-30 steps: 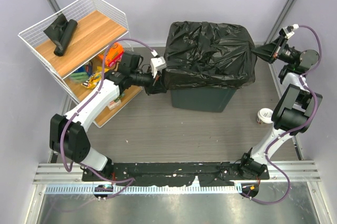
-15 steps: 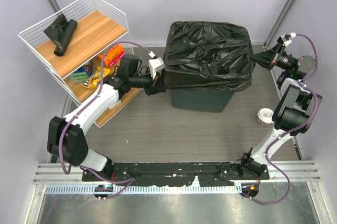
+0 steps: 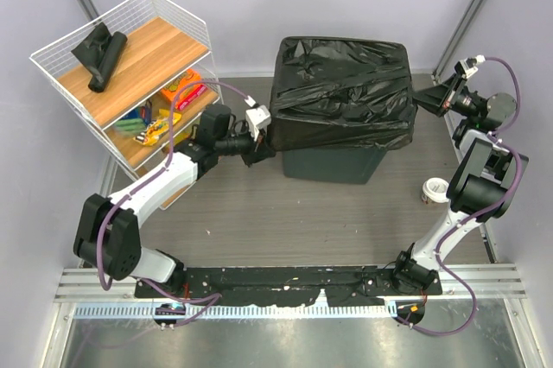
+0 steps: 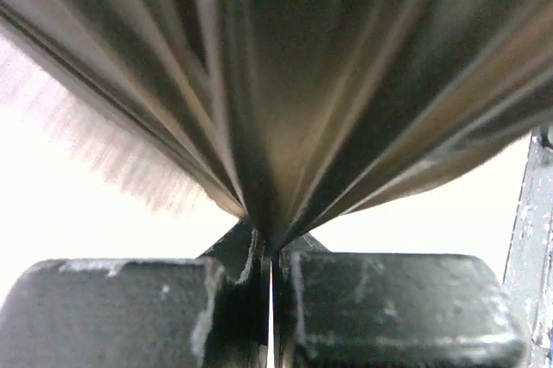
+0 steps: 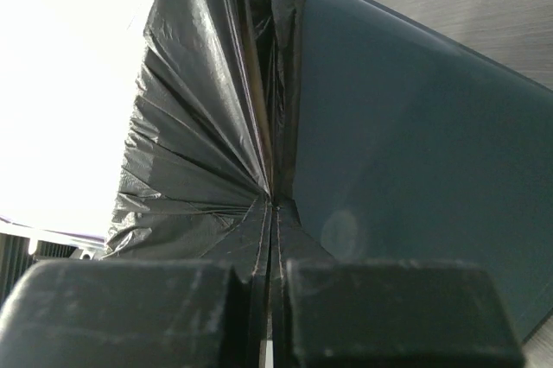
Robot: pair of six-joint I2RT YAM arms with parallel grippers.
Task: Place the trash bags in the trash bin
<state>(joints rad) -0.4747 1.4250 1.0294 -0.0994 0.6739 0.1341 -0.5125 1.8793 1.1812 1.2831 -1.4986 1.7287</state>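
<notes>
Nearest to me, on the right of the bench [image 3: 259,221], a white paper cup [image 3: 435,189] stands alone, well apart from the work.

A little farther, my left claw [image 3: 262,139] is closed on the left hem of the large crinkled black plastic sack [image 3: 341,92]. In my left wrist view the film [image 4: 285,83] fans out from between my shut fingers [image 4: 389,307]. In the last second this claw has come nearer and lower along the left wall of the dark grey-green plastic bin [image 3: 333,163]. The sack, which was puffed up, now lies flatter and tighter over the mouth of the bin.

On the far right side, my right claw [image 3: 425,100] also pinches the sack. My right wrist view shows the pleats [image 5: 207,126] gathered at my closed fingers [image 5: 130,316], just beside the bin wall [image 5: 406,152].

So the sack is on the bin, with its skirt hanging over the upper walls. I judge the pull is seating it on the rim, but I cannot tell if the middle has gone inside.

Far left, a tight roll of black bags [image 3: 102,55] waits on the top shelf of the white wire shelf rack [image 3: 164,5], with colourful snack packets [image 3: 181,87] on the shelf below.
</notes>
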